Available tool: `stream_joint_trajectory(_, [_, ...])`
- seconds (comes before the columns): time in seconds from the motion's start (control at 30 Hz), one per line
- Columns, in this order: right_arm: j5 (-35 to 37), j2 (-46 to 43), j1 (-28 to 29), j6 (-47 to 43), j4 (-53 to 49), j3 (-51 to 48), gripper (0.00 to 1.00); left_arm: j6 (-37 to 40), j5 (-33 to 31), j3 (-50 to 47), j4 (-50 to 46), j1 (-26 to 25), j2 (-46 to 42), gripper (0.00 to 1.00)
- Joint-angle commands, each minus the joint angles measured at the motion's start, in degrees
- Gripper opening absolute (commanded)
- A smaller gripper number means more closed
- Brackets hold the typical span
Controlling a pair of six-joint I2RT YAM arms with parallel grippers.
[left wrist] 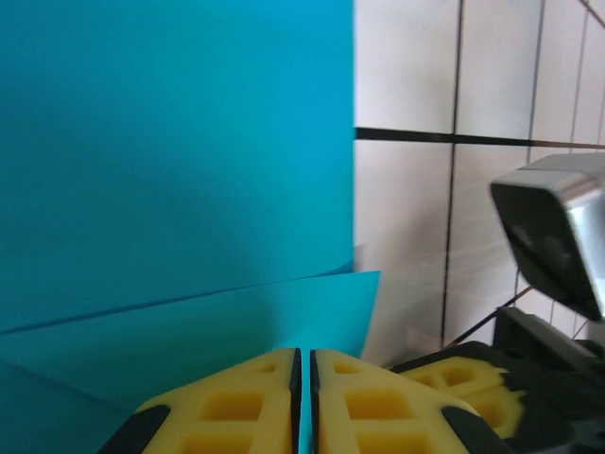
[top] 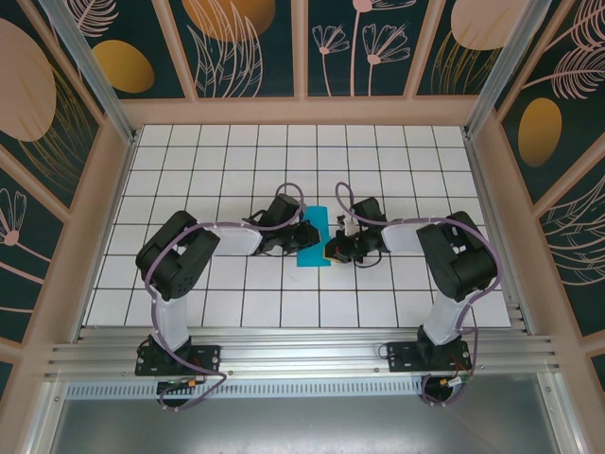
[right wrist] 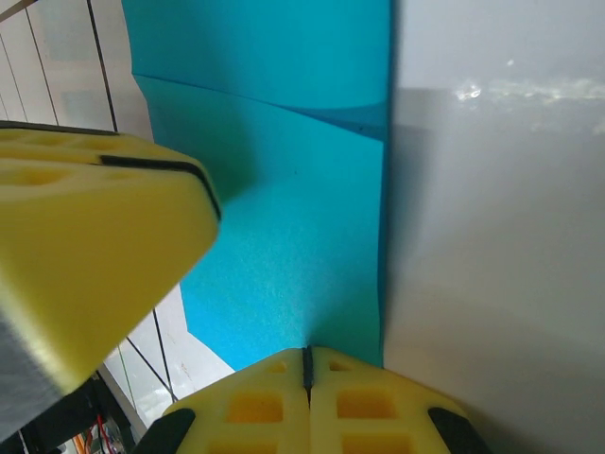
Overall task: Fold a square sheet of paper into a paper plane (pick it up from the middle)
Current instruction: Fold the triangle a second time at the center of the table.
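Right fingers (right wrist: 255, 407) pinch the teal paper (left wrist: 170, 142)

The white table (top: 189, 180) spreads across the booth floor, with black grid lines (top: 189, 196) cutting it into even tiles. In the left wrist view those tiles (left wrist: 406, 66) gleam pale, one dark line (left wrist: 473, 139) running straight across. Around the table stand dark teal wall panels (top: 250, 43), painted with orange ovals and pale flower outlines and framed in peach-coloured wood (top: 302, 111). Along the near edge runs a silver rail (top: 302, 355), and below it lies a grey metal sheet (top: 302, 421).
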Motion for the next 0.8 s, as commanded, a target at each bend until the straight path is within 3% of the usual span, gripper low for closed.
stream_joint_trajectory(0.0, [6.18,3.46,0.44,-0.72,-5.50,-1.20,0.03,-0.61,0.74,-1.05,3.03,-0.07,1.21,0.15])
stream_joint_trajectory(0.53, [2.50,-0.64,2.20,-0.59,-6.82,3.32,0.05,0.67,-3.94,-3.40,-1.50,0.07,3.82,0.13])
stream_joint_trajectory(0.77, [4.24,-0.17,2.06,-1.15,-7.14,-1.20,0.05,0.93,-4.69,-3.10,-2.49,-0.05,3.66,0.13])
